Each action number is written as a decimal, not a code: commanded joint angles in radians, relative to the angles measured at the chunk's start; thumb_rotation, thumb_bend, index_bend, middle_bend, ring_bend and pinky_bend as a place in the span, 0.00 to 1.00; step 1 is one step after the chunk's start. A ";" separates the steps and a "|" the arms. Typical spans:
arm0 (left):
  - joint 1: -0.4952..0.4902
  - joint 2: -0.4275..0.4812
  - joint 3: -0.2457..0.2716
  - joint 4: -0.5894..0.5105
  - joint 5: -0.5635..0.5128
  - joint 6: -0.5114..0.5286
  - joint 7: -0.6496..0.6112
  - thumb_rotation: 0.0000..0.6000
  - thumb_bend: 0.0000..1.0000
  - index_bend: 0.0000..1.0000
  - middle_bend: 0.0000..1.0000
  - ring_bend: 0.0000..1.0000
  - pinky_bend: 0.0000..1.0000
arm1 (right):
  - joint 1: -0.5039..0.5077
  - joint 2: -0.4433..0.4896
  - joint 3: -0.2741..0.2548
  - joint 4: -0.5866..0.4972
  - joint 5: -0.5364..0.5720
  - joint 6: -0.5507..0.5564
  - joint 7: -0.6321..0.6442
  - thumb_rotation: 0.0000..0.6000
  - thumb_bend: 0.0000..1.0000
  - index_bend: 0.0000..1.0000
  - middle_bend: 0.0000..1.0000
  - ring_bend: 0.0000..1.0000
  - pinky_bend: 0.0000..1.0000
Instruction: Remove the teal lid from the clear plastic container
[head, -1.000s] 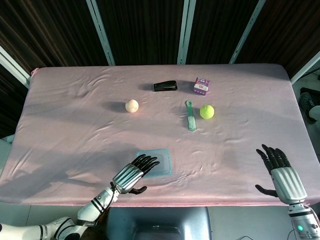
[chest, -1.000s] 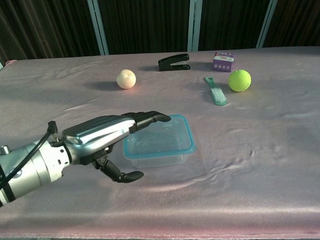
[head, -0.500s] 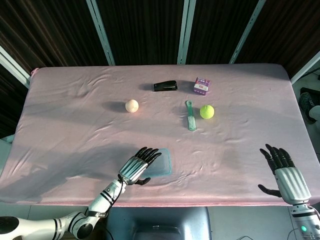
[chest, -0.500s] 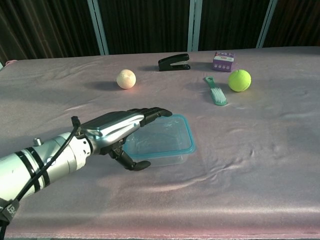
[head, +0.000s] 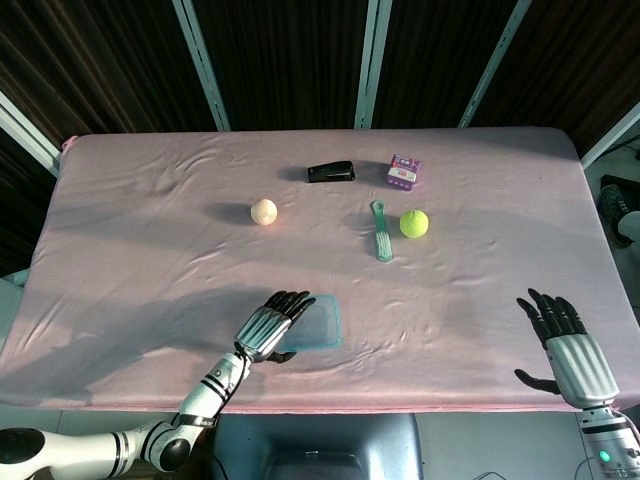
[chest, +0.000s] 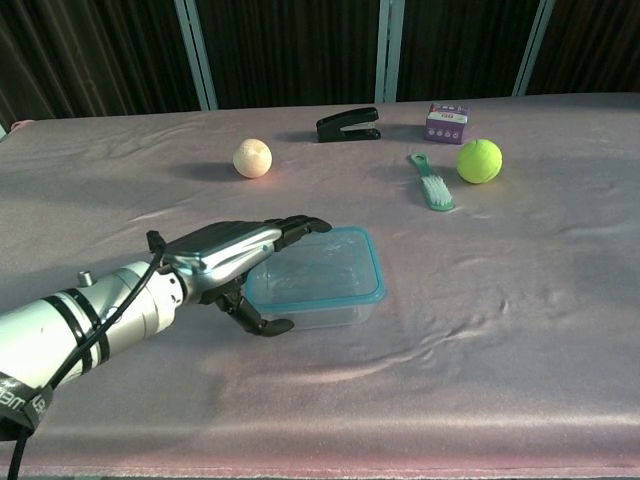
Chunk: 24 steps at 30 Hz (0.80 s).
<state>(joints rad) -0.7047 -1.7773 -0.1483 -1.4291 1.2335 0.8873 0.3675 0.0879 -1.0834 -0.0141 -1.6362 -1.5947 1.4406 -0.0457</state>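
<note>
A clear plastic container (chest: 325, 310) with a teal lid (chest: 330, 268) sits near the table's front edge, also seen as the teal lid (head: 318, 322) in the head view. My left hand (chest: 235, 262) (head: 268, 327) is low around the container's left end, fingers stretched along its far side and thumb curled below beside the container wall. It holds the container's left end. My right hand (head: 565, 350) stays open at the front right of the table, far from the container; the chest view does not show it.
On the pink cloth (head: 150, 260) farther back lie a peach ball (chest: 252, 158), a black stapler (chest: 347, 125), a purple box (chest: 446, 123), a teal brush (chest: 431, 183) and a yellow-green tennis ball (chest: 479, 160).
My left hand has slid back left and farther along the container's left end, now lower around it. The right hand has barely shifted.
</note>
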 joint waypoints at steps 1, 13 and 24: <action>0.001 -0.010 0.001 0.008 0.011 0.015 -0.009 1.00 0.28 0.00 0.39 0.34 0.31 | 0.002 -0.003 -0.001 0.000 -0.001 -0.006 -0.007 1.00 0.19 0.00 0.00 0.00 0.00; 0.000 -0.121 0.045 0.133 0.153 0.086 -0.196 1.00 0.31 0.00 0.52 0.47 0.44 | 0.198 -0.143 0.011 0.129 -0.124 -0.207 -0.019 1.00 0.19 0.18 0.00 0.00 0.00; -0.018 -0.177 0.055 0.196 0.185 0.083 -0.219 1.00 0.30 0.00 0.52 0.47 0.44 | 0.361 -0.330 -0.018 0.344 -0.280 -0.205 0.294 1.00 0.24 0.41 0.05 0.00 0.00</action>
<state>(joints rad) -0.7203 -1.9504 -0.0917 -1.2368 1.4175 0.9723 0.1483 0.4045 -1.3554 -0.0158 -1.3580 -1.8258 1.2240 0.1621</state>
